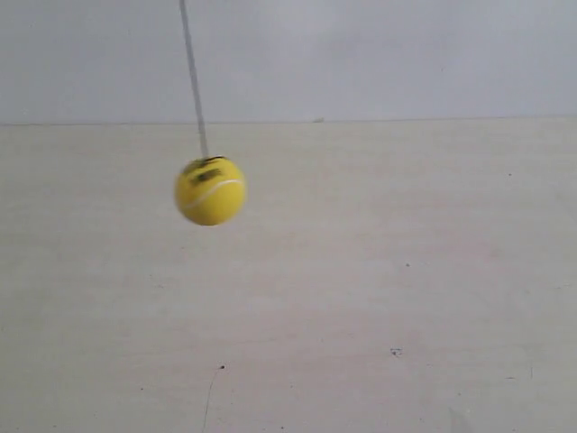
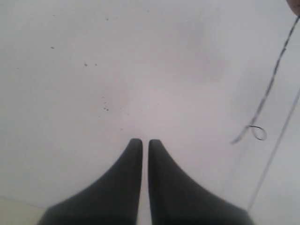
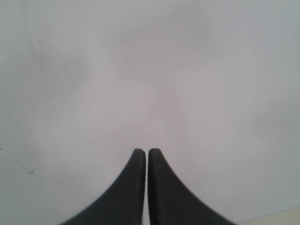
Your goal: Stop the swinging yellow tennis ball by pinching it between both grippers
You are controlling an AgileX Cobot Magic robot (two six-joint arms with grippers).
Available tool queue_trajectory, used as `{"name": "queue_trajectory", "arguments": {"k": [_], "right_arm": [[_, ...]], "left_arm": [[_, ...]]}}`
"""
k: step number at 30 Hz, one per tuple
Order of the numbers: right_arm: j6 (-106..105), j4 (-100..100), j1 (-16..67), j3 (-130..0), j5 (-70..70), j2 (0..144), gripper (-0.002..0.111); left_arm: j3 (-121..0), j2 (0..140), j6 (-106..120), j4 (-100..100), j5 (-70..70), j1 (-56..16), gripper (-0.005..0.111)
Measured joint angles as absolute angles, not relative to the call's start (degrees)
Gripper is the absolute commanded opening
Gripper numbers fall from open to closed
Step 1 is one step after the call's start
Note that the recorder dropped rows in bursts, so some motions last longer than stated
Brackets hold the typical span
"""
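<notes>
- The yellow tennis ball (image 1: 209, 190) hangs on its thin string (image 1: 192, 77) above the pale table (image 1: 406, 298), left of centre in the exterior view. It looks slightly blurred, so it's likely mid-swing.
- No arm shows in the exterior view, and neither wrist view catches the ball.
- Left gripper (image 2: 141, 142): jaws drawn narrow, only a sliver between the tips, nothing held.
- Right gripper (image 3: 143, 152): the same, narrow and empty.
- The danger: if one wedge arrives before the other, it could bat the ball away instead of trapping it.
- A mistimed approach might also catch the string and send the ball spinning.
</notes>
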State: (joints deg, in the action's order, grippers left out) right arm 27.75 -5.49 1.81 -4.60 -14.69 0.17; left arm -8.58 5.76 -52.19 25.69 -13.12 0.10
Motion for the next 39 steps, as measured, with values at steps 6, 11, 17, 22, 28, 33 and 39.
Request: {"name": "queue_trajectory", "arguments": {"k": [6, 11, 17, 22, 28, 33, 39], "right_arm": [[34.9, -12.7, 1.8, -9.8, -12.2, 5.2, 0.0], [46.3, -26.9, 3.9, -10.5, -15.6, 12.3, 0.0], [53.5, -41.8, 8.7, -10.6, -28.6, 27.1, 0.0], [49.7, -44.6, 9.2, -10.6, -41.9, 42.5, 0.0], [44.1, -47.5, 9.2, -11.5, -54.6, 58.9, 0.0], [41.3, -52.8, 9.3, -15.0, -60.7, 69.7, 0.0], [41.0, -57.0, 9.3, -20.5, -65.4, 77.5, 0.0]], "left_arm": [[-13.2, 16.7, -67.8, 46.4, -22.1, 0.0, 0.005], [-14.4, 27.8, -70.3, 55.5, -30.4, 0.0, 0.005], [-14.4, 42.5, -66.0, 59.1, -38.7, 0.0, 0.005], [-14.5, 53.9, -57.4, 59.3, -50.5, 0.0, 0.005], [-14.5, 67.2, -48.0, 59.3, -60.2, 0.0, 0.005], [-14.6, 75.9, -38.7, 58.4, -67.0, 0.0, 0.005], [-16.2, 83.9, -31.0, 56.8, -68.9, 0.0, 0.005]]}}
